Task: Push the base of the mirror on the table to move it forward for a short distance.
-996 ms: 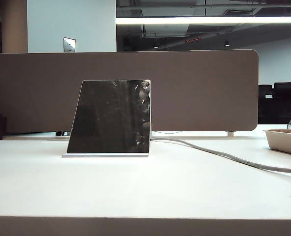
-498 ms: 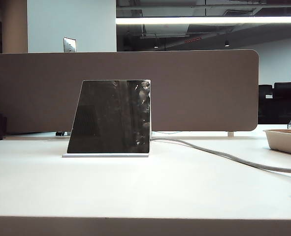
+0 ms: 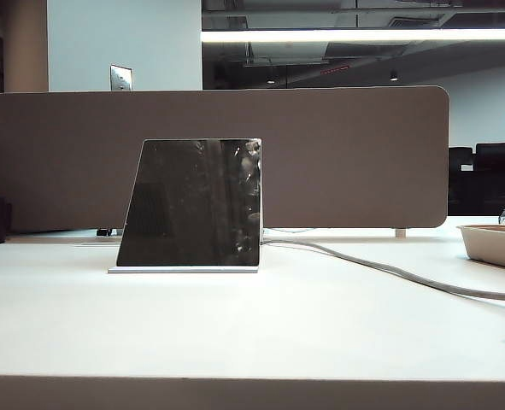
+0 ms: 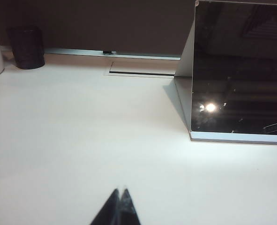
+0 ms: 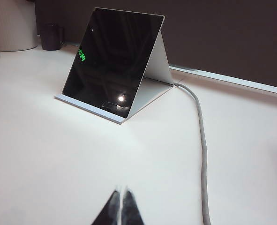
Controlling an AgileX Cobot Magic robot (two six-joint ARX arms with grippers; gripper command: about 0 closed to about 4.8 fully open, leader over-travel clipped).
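The mirror, a dark glossy trapezoid panel, stands upright on its thin white base left of centre on the white table. Neither gripper shows in the exterior view. In the left wrist view the mirror and its base lie well ahead of my left gripper, which is shut with nothing in it. My right gripper is also shut and holds nothing; the mirror on its base stands apart from it, some way off across bare tabletop.
A grey cable runs from behind the mirror toward the right across the table. A beige tray sits at the right edge. A wide dark brown divider panel closes off the back. A dark cup stands at the far left.
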